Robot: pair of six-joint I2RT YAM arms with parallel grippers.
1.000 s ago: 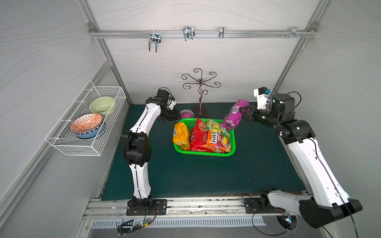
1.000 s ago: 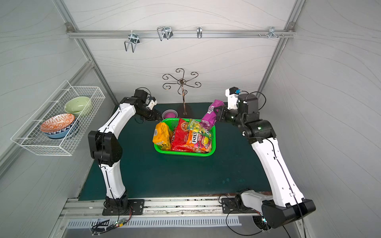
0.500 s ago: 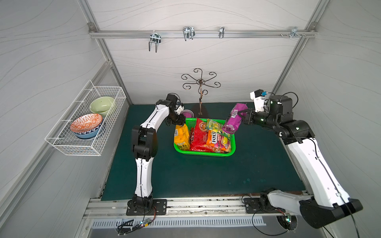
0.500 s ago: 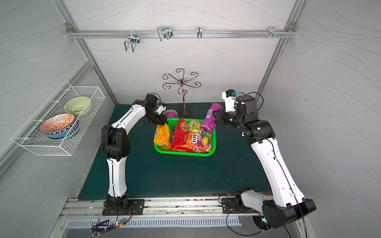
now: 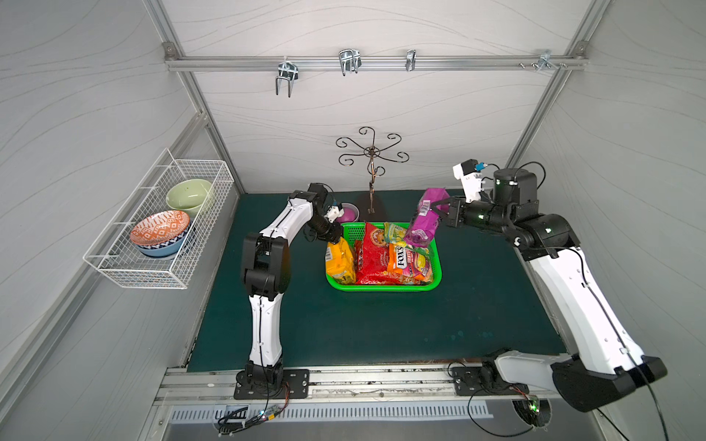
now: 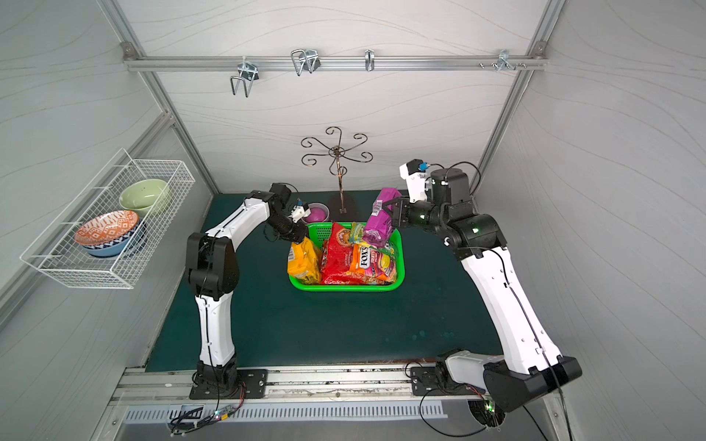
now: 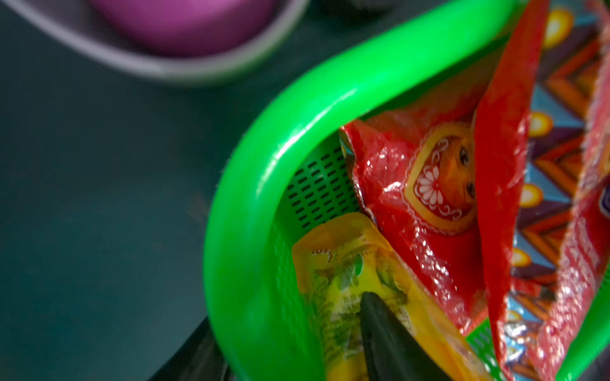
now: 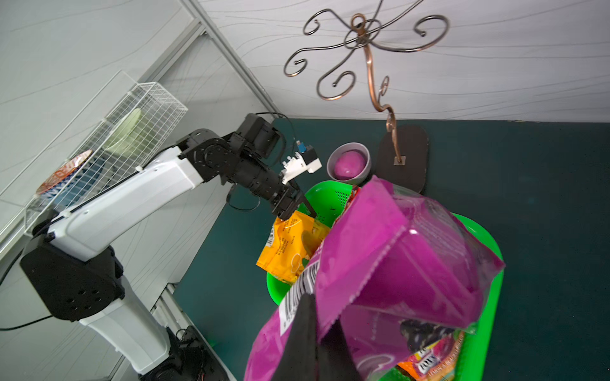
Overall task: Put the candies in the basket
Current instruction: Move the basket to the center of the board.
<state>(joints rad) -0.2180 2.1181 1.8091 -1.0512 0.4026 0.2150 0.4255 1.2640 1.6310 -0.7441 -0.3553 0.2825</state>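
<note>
The basket [image 5: 382,287] sits on the counter [image 5: 382,332], midway across and nearer its back edge. Bags lie in the basket: the leftmost bag [image 5: 339,259] leans on its left wall, with the other bags [image 5: 372,252] to that bag's right. The hanging bag [image 5: 424,223], gripped by the right end effector [image 5: 439,212], is over the basket's back right corner. The left end effector [image 5: 334,238] is at the back left corner. Behind that corner stands a small bowl [image 5: 349,210], with a stand [image 5: 372,179] just to its right.

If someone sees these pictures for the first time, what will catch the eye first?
The bright green basket in the middle of the dark mat, packed with colourful candy bags, stands out first. Over its far right corner the right gripper holds a purple bag. At its left edge the left gripper is down at a yellow bag.
</note>
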